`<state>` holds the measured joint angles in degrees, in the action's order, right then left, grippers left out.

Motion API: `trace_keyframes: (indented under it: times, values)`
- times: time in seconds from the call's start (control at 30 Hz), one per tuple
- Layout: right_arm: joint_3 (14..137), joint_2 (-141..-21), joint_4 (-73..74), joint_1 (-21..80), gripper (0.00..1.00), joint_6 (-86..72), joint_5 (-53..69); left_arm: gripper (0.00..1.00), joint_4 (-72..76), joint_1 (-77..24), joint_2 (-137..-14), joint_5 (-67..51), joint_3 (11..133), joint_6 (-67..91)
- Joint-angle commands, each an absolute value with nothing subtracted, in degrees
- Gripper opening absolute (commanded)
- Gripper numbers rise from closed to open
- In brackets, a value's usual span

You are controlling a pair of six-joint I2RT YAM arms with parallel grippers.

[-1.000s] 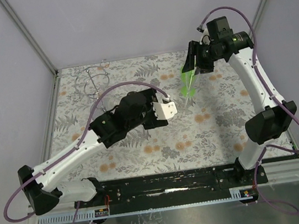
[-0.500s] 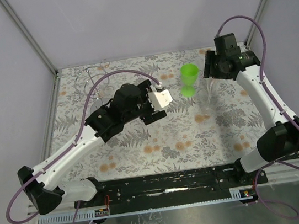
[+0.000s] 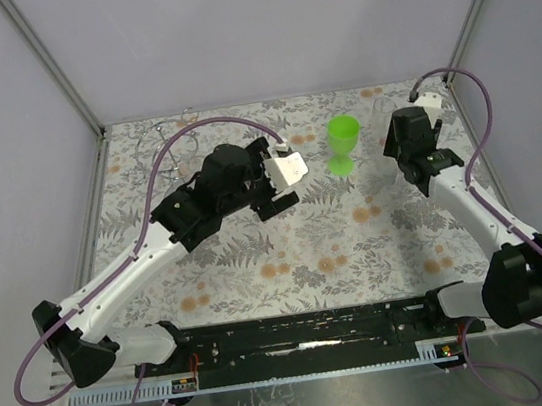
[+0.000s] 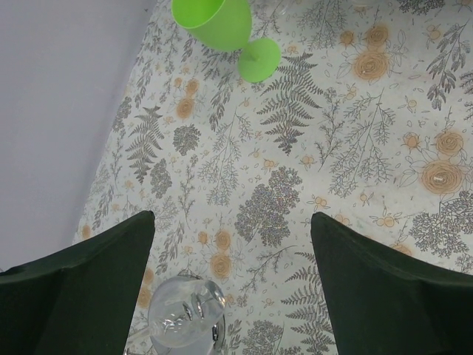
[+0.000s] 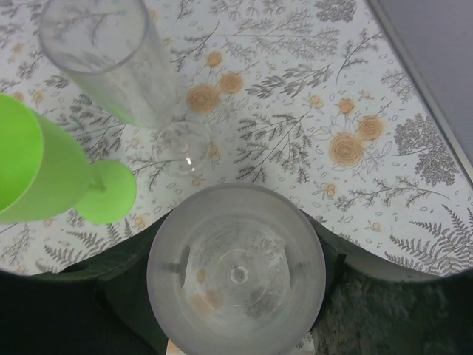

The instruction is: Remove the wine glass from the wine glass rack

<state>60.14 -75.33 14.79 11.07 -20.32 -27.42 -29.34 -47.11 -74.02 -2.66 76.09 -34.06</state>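
The right gripper (image 5: 235,259) has its fingers set wide, one on each side of a clear round glass (image 5: 236,274) seen end-on from the wrist. Whether they press on it or only flank it, we cannot tell. Just beyond it stands a taller clear glass (image 5: 103,59). Beside that, toward the middle of the tabletop (image 3: 337,244), is the green wine glass (image 3: 342,142). The left gripper (image 4: 230,216) is spread and grips nothing. It hangs near the middle, facing the green wine glass, with a clear glassy shape (image 4: 185,322) low between its fingers that we cannot identify.

We take the clear glass between the right gripper's fingers for the task's thing. The green wine glass stands on the tabletop's far half, a little right of the middle, well apart from the wine glass rack (image 3: 163,137) at the far-left corner — off the rack, in our judgement.

We judge it light, stiff and smooth, likely plastic. That would make it less fragile than the clear ones, but slippery, and top-heavy on its narrow stem and small foot — a nudge at the rim could tip it. We would take it low on the bowl or at the stem, fingers on opposite sides, with a gentle squeeze.

Its long axis runs vertical: mouth up, foot flat on the tabletop.
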Motion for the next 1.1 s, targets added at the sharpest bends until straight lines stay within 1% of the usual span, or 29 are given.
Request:
trace_keyframes:
  times: [0.0, 0.3, 0.57, 0.7, 0.8, 0.93, 1.07]
  values:
    - [53.29, -71.7, -3.85, 10.92, 0.24, -19.06, -35.58, 0.85, -30.35, -46.5, -74.96, -3.79, 78.93, -32.95]
    - [47.57, -72.76, -14.41, 11.95, 0.23, -17.98, -34.49, 0.85, -32.26, -46.33, -76.7, -3.69, 81.4, -32.95]
    - [45.98, -76.11, -17.87, 12.84, 0.24, -17.61, -33.79, 0.85, -33.55, -46.34, -78.12, -3.31, 83.6, -32.94]
    - [45.32, -77.0, -18.41, 12.85, 0.29, -17.34, -33.78, 0.85, -34.0, -46.37, -78.01, -3.15, 83.5, -32.94]
    - [44.96, -77.57, -18.79, 12.89, 0.38, -17.45, -33.89, 0.85, -34.01, -46.27, -77.89, -3.21, 83.07, -32.93]
    - [45.3, -77.61, -18.01, 12.98, 0.6, -17.58, -33.97, 0.85, -34.01, -46.22, -77.81, -3.36, 82.87, -32.95]
    - [46.08, -76.73, -16.86, 12.93, 0.78, -17.24, -34.32, 0.85, -33.93, -46.0, -77.94, -3.71, 82.84, -32.96]
